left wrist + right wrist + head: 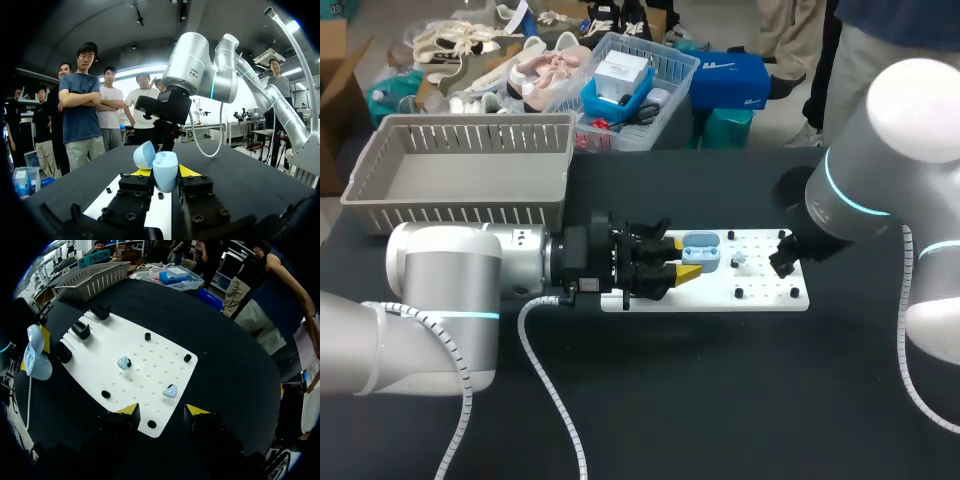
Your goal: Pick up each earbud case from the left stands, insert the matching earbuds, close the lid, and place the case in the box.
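Jaws of the left gripper (pixel 165 171) pinch the light-blue earbud case (pixel 165 169) from both sides, one yellow tip against each flank. The case stands upright between the fingers. Its lid (pixel 144 155) is hinged open and tilts away to one side. In the head view this gripper (pixel 680 262) sits at centre frame, over the left end of the white pegboard (pixel 765 296), with the case (pixel 701 250) just past its fingertips.

Jaws of the right gripper (pixel 163 410) are spread wide, with nothing between them. The yellow tips hover above the near edge of the pegboard (pixel 150 347). One earbud (pixel 170 391) lies on the board just ahead of the fingers. A second earbud (pixel 123 362) lies farther ahead, beside a black peg (pixel 129 362). Three black stands (pixel 81 330) sit at the far end of the board. In the head view the right gripper (pixel 782 256) is right of centre, above the right end of the board.

The grey slotted box (pixel 460 172) occupies the upper left of the head view, on the black table (pixel 720 390), apart from the board.
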Robot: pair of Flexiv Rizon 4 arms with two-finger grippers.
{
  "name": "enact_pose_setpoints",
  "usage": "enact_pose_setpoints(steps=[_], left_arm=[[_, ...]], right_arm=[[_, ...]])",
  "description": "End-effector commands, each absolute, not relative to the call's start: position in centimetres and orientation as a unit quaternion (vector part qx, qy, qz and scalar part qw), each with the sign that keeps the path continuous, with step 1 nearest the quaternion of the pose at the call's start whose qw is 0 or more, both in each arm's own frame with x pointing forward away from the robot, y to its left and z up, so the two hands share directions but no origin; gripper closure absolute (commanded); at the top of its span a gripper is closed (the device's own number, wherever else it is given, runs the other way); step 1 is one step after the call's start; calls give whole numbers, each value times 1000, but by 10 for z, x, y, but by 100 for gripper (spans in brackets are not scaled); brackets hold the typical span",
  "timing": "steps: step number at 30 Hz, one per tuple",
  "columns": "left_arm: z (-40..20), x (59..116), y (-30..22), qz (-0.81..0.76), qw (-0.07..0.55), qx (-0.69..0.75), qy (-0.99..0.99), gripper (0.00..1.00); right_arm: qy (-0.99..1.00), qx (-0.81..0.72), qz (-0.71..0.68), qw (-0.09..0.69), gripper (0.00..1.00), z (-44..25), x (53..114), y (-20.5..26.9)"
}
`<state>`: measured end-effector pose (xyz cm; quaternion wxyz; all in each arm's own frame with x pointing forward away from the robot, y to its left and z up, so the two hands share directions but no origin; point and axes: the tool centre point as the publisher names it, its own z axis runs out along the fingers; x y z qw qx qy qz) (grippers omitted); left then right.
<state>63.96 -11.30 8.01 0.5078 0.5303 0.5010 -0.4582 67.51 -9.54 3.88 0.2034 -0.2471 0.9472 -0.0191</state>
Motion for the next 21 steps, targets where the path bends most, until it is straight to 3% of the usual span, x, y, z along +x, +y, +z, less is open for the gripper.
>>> enact_pose_setpoints(steps=[1,21], left_arm=[[79,640,-114,-458,508,530,501,100],[79,640,-114,-458,508,530,501,100]], right_arm=[[944,-225,-99,220,53,31,680,-92],[950,-206,-116,206,56,22,693,-94]])
